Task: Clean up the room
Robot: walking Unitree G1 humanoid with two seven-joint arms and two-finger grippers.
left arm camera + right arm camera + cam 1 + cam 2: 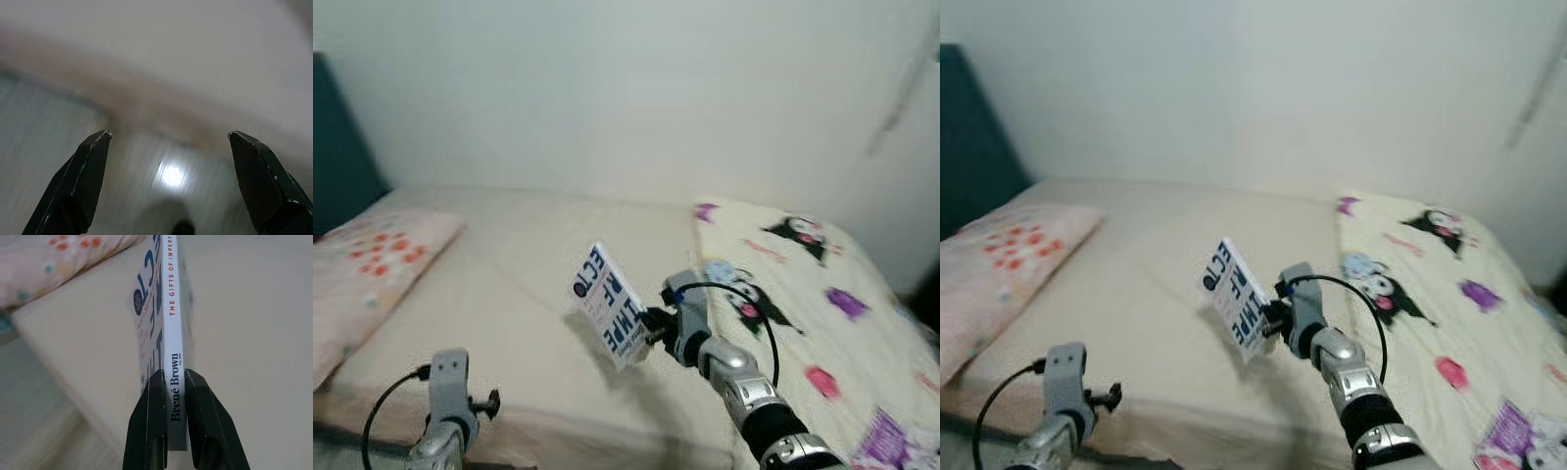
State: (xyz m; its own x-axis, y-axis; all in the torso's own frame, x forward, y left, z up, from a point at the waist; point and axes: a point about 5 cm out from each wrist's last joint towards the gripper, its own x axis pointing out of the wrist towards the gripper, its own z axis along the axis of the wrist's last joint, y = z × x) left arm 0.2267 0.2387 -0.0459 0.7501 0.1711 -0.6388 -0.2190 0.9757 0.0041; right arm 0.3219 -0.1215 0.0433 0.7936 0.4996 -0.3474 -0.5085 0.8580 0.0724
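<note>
Here's the bed (538, 294), broad and cream-sheeted, taking up the scene; a cartoon-print blanket (822, 313) covers its right side; a pink spotted pillow (367, 264) lies at its left end; above the bed's middle the white book (610, 305) is held in the air, tilted, the right gripper (172, 396) clamped on its spine; the left gripper (168, 142) gapes wide, low by the bed's near edge

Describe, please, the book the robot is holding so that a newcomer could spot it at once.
Start at the bed with the beige sheet, between the pink pillow and the cartoon blanket. Above its near middle, the right gripper clamps a thin white paperback by the spine. Large blue cover lettering sets it apart.
</note>
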